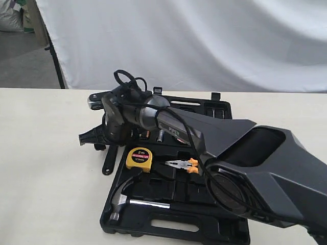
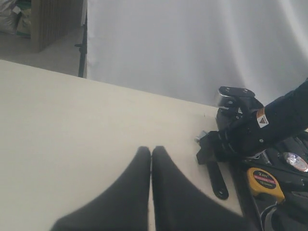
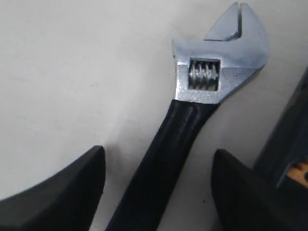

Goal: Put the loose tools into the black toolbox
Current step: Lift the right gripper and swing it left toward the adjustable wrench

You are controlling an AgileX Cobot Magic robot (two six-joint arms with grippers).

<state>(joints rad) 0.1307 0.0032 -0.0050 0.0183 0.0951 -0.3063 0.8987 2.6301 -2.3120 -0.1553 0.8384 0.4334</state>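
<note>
A black-handled adjustable wrench (image 3: 168, 144) with a steel head (image 3: 221, 57) lies flat on the table just left of the black toolbox (image 1: 168, 232). My right gripper (image 3: 159, 166) is lowered over it, open, one finger (image 3: 67, 192) on each side of the handle and neither touching it. The exterior view shows that gripper (image 1: 99, 140) reaching across the open case, with the wrench's handle end (image 1: 108, 164) sticking out below it. A claw hammer (image 1: 122, 196) rests inside the case's near half. My left gripper (image 2: 151, 153) is shut and empty over bare table, well away from the wrench (image 2: 217, 180).
A yellow tape measure (image 1: 139, 158) and orange-handled pliers (image 1: 181, 165) sit in the middle of the case. My right arm (image 1: 245, 163) covers much of the case's right side. A white backdrop (image 1: 204, 41) hangs behind the table (image 1: 46, 168).
</note>
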